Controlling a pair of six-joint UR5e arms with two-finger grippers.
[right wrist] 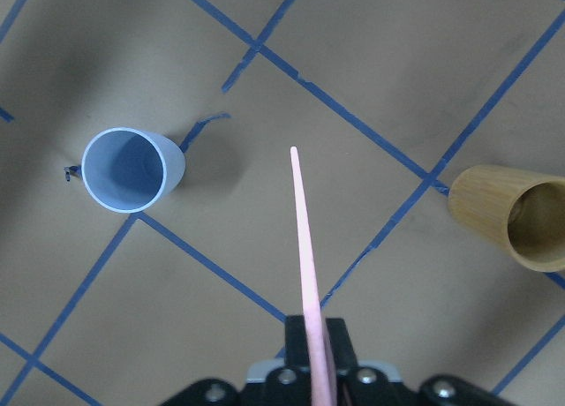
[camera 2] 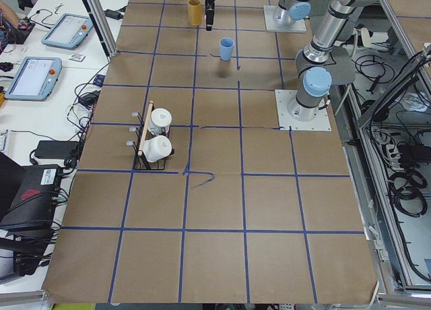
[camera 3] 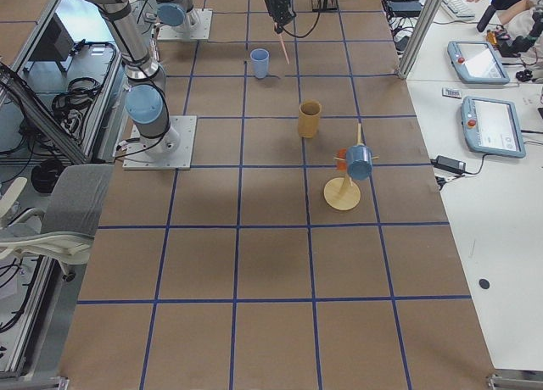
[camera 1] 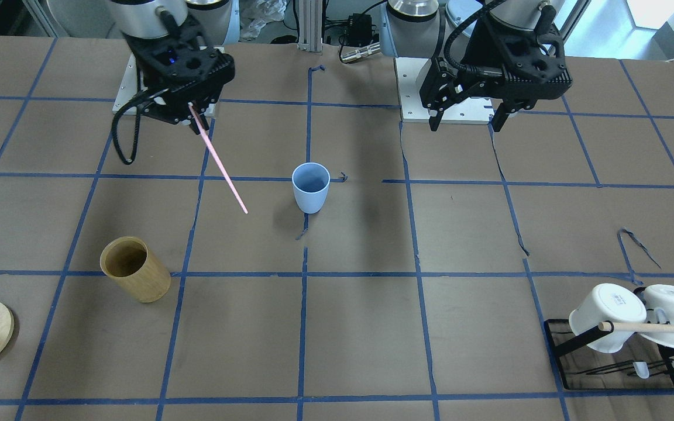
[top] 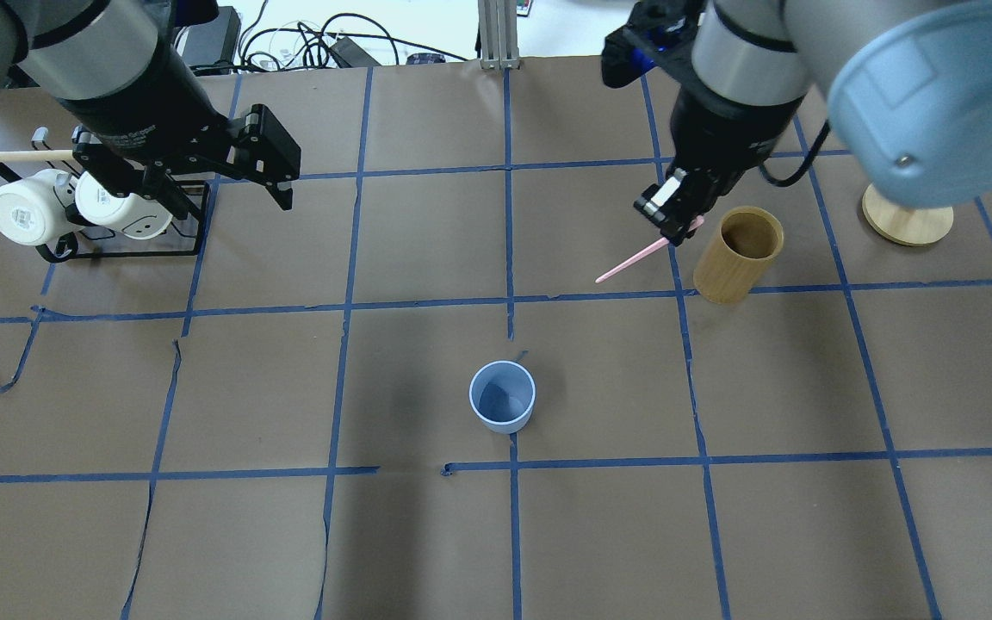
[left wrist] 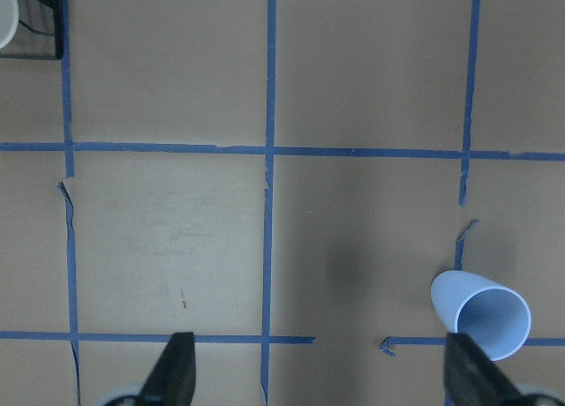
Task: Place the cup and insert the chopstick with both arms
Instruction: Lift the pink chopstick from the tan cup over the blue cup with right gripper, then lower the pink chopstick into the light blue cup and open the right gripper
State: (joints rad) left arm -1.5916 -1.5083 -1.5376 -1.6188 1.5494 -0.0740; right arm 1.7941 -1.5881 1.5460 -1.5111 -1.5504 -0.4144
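- The blue cup [top: 502, 396] stands upright and open-mouthed on the brown paper-covered table [top: 427, 534]. In the overhead view it is a little toward 6 o'clock from the table's middle, beside a crossing of blue tape lines. Nothing touches it and nothing is inside it.
- The right gripper [top: 672, 226] is clamped on the thick end of the pink chopstick [top: 642, 252], with its jaws closed tight around it.
- The chopstick slants out from those jaws toward 8 o'clock in the overhead view. Its thin tip hangs in the air, well apart from the cup.
- From the tip, the cup lies at about 7 o'clock in the overhead view. In the right wrist view, the cup lies at 9 o'clock from the tip.
- A wooden tube [top: 737, 254] stands upright just beside the right gripper at 3 o'clock, with its mouth open.
- The left gripper [left wrist: 322, 371] hangs above the table with its jaws spread wide and holds nothing.
- In the left wrist view, the cup shows at about 4 o'clock, just beyond the tip of the right-hand finger [left wrist: 472, 375].
- In the overhead view, a black wire rack [top: 195, 226] sits at 9 o'clock from the left gripper. It carries two white mugs [top: 27, 215] hung under a wooden rod [top: 22, 156].
- A round wooden base [top: 907, 220] stands at 3 o'clock from the wooden tube, partly hidden by the right arm.
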